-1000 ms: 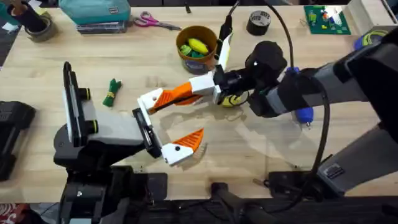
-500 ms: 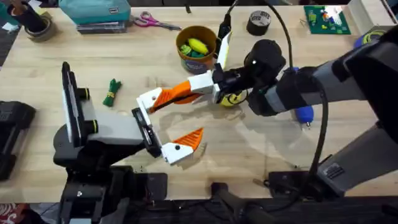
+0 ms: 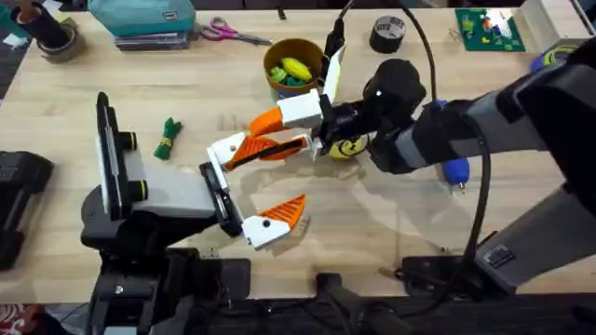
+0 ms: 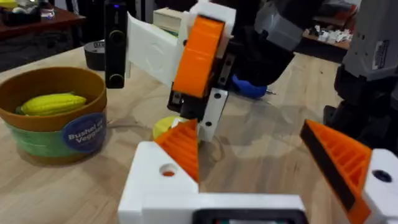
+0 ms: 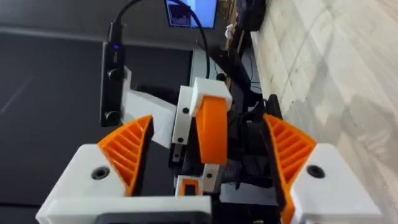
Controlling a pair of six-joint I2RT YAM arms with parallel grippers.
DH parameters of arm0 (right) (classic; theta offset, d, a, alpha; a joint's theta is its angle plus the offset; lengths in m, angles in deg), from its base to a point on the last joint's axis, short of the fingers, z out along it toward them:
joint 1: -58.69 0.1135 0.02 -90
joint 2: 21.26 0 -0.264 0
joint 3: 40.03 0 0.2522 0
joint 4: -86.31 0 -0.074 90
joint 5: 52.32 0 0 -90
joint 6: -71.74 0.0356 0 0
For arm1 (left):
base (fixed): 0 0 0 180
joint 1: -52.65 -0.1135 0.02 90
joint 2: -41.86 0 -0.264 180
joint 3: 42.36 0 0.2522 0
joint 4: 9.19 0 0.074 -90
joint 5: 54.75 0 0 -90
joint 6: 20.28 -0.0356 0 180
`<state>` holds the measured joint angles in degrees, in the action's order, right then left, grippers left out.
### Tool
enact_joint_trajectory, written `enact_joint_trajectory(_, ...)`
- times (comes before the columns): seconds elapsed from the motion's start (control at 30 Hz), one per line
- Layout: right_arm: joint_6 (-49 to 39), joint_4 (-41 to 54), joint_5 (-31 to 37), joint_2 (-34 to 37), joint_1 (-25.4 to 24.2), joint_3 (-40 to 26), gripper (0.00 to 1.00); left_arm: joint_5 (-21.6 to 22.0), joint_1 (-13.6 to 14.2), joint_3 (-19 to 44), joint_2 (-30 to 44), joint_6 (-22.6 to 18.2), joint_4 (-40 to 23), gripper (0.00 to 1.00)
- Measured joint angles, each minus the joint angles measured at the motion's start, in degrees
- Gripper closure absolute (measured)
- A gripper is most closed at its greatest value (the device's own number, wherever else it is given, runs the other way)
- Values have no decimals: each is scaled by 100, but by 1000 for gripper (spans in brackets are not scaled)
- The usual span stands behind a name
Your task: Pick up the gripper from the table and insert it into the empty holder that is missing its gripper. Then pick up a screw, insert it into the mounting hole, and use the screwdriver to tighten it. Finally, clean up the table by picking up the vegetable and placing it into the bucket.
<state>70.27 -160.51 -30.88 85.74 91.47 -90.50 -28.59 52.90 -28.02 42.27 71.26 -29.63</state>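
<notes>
Since half a second ago the right gripper (image 5: 208, 121) has spread its fingers. They were pressed together on the orange piece and now stand released. One finger (image 3: 276, 117) is lifted toward the bucket (image 3: 296, 82), the other lies lower.

- The gripper (image 3: 250, 150) sits on the holder (image 3: 223, 152), just in front of the bucket on the side nearer my arm bases. In the left wrist view its ribbed face points inward.
- The left gripper (image 4: 249, 127) is spread wide and grasps nothing.
- The holder finger reaches between the right gripper's two fingers. From overhead I cannot tell where its orange ends and the right lower finger begins.
- Whether anything still touches the gripper I cannot tell.
- The vegetable (image 3: 168, 138) lies on the table (image 3: 214, 88), well left of the bucket and apart from both arms.
- The bucket holds a yellow toy corn (image 3: 297, 67).
- The screwdriver (image 3: 453, 171) is well right of the bucket. It is mostly covered by the right arm, with only its blue body and bit end showing.
- A yellow disc (image 3: 347, 147) is half hidden under the right wrist.
- Behind the bucket are scissors (image 3: 228, 33), a black tape roll (image 3: 387, 34) and a teal case (image 3: 144, 19).
</notes>
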Motion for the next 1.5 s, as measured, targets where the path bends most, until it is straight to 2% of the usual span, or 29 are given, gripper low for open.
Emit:
enact_joint_trajectory(0.4, -29, 37, -7, -2, -121, 0, 7, 0, 0, 0, 0, 0, 2, 15)
enact_joint_trajectory(0.5, -148, 474, -35, -89, -274, 0, 7, -2, 0, 0, 0, 0, 0, 15)
enact_joint_trajectory(0.8, -1446, 3309, -339, -1411, -1137, -4, 7, -2, 0, 0, 0, 0, 0, 15)
enact_joint_trajectory(1.03, -2795, 5377, -686, -2505, -2030, -7, 6, -4, 0, 0, 0, 0, 0, 15)
enact_joint_trajectory(1.2, -3982, 6940, -757, -2951, -2685, -81, 6, -4, 0, 0, 0, 0, 0, 15)
enact_joint_trajectory(1.33, -5074, 8678, -391, -3097, -2938, -474, 6, -4, 0, 0, 0, 0, 0, 16)
enact_joint_trajectory(1.5, -6584, 11416, 780, -3215, -2968, -1620, 6, -17, 0, 0, 0, 0, 0, 15)
